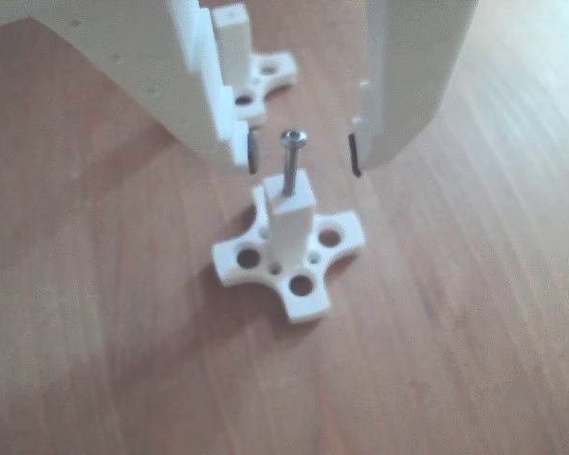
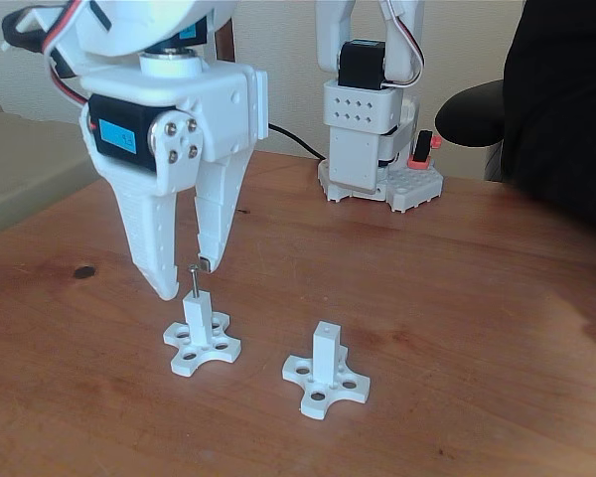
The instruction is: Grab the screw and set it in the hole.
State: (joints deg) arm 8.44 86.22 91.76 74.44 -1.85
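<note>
With the hand (image 1: 303, 156) spread around the screw (image 1: 292, 166) standing in the hole, a sideways brush could have toppled it.

No readable text, brand or number appears in either view. A small blue label (image 2: 120, 136) sits on the black servo (image 2: 129, 139) at about 9 o'clock on the arm's wrist in the fixed view, but its markings are too small to read.

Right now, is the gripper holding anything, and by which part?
Nothing. The gripper is open, fingers clear on either side of the screw, which stands upright in the post's hole.
</note>
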